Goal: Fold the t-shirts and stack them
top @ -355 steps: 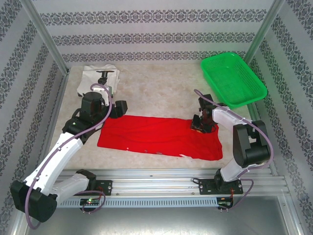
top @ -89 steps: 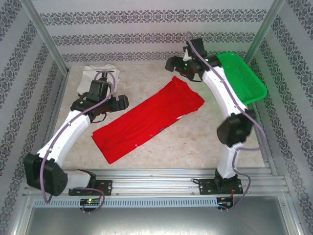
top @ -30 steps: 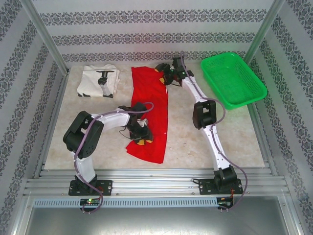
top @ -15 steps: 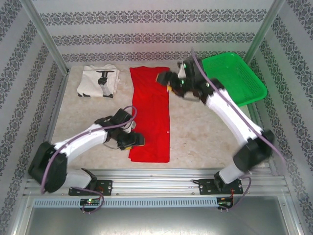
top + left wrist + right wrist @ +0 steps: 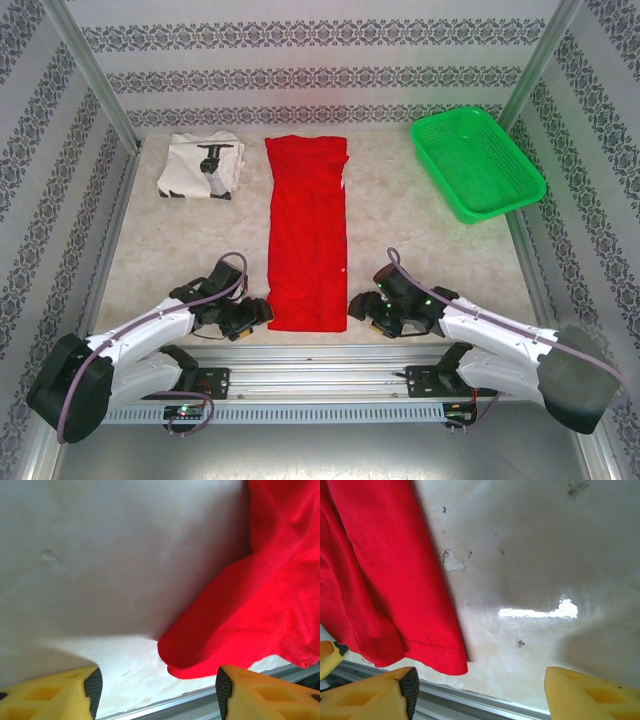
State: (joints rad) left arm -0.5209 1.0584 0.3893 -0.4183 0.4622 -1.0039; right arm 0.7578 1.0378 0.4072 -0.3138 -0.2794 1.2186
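The red t-shirt (image 5: 306, 235) lies flat as a long narrow strip running from the back of the table to its front edge. The white t-shirt (image 5: 200, 165) with a black graphic sits folded at the back left. My left gripper (image 5: 256, 314) is low at the front edge, just left of the red shirt's near left corner (image 5: 225, 630), open, with bare table between its fingers (image 5: 55, 695). My right gripper (image 5: 360, 309) sits just right of the near right corner (image 5: 440, 655), open with nothing in it.
A green mesh basket (image 5: 478, 162) stands at the back right. The table's aluminium front rail (image 5: 485, 707) runs just in front of both grippers. Bare marble-patterned tabletop (image 5: 440, 250) lies right of the red shirt and between the two shirts.
The red shirt was straightened into an even strip and let go. My right gripper swung from the shirt's far end to the near right corner; the left one slid back to the front edge.
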